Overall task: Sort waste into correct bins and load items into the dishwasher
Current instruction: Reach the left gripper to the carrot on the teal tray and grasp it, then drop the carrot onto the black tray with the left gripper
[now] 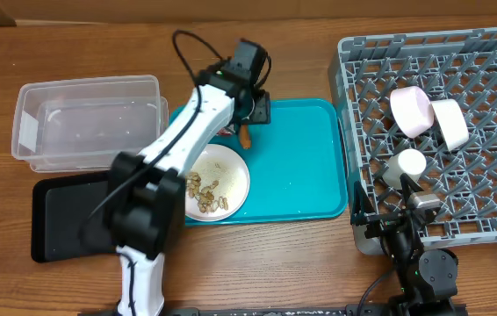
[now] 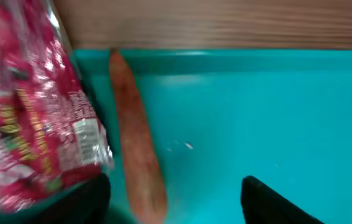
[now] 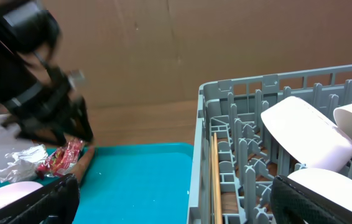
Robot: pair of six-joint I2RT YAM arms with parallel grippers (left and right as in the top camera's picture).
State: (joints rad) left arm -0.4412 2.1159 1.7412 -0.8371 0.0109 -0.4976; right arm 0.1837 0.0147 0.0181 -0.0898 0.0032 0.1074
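Note:
My left gripper (image 2: 176, 199) is open, low over the teal tray (image 1: 301, 167), its fingers either side of the orange-brown food stick (image 2: 137, 140), seen too in the overhead view (image 1: 245, 135). The red snack wrapper (image 2: 36, 118) lies just left of the stick, with crumpled white paper (image 3: 19, 163) beyond it. The white plate (image 1: 231, 175) holds peanut shells (image 1: 206, 191). The grey rack (image 1: 494, 61) holds the pink bowl (image 1: 411, 111), white bowl (image 1: 450, 123), white cup (image 1: 406, 164) and chopsticks (image 3: 214, 180). My right gripper (image 3: 173, 202) is open and empty at the rack's front left edge.
The clear tub (image 1: 86, 118) stands left of the teal tray, the black tray (image 1: 68, 219) in front of it. The left arm reaches over the plate and the tray's left side. Brown table runs along the front.

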